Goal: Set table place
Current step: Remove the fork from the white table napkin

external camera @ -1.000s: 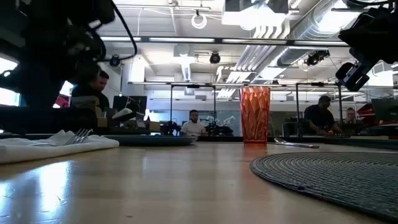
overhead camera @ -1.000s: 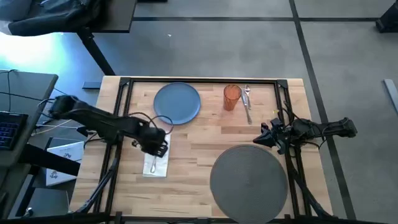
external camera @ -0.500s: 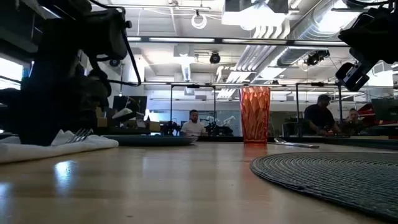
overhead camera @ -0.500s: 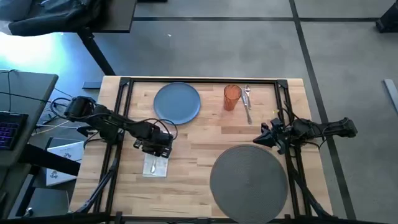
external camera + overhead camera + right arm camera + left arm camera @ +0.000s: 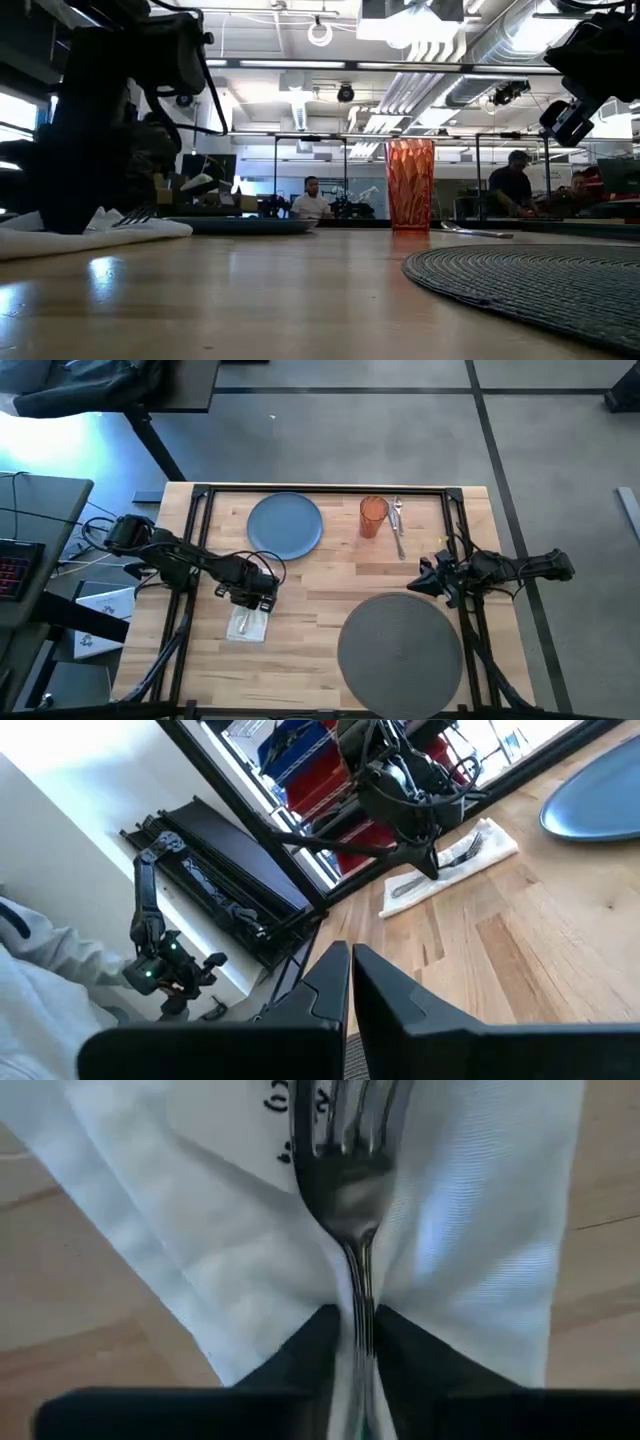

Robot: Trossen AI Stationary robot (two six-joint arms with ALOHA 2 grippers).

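A white napkin (image 5: 247, 624) lies on the table (image 5: 320, 575) near its left edge, with a silver fork (image 5: 345, 1170) lying on it. My left gripper (image 5: 250, 597) stands over the napkin's far end, shut on the fork's handle. A blue plate (image 5: 285, 525), an orange tumbler (image 5: 373, 516) and a knife and spoon (image 5: 398, 526) sit along the far edge. The dark grey mat (image 5: 400, 648) lies at the near right. My right gripper (image 5: 425, 582) hovers shut near the right edge, above the mat's far side. My left gripper pinches the fork's handle (image 5: 358, 1295) just behind the neck, one finger on each side. The fingers point down from above and lie across the handle. The napkin's cloth (image 5: 300, 1305) puckers into folds at the fingertips. Fork and napkin lie on the table.
A black rail frame (image 5: 200, 510) runs along the table's edges. A grey desk with a keyboard (image 5: 15, 565) stands left of the table. People sit in the room beyond the far edge (image 5: 313, 198). Bare wood lies between napkin and mat (image 5: 305, 630).
My left gripper has come down onto the far end of the napkin and a little toward the near edge. The napkin has turned slightly under it. My right arm has kept still.
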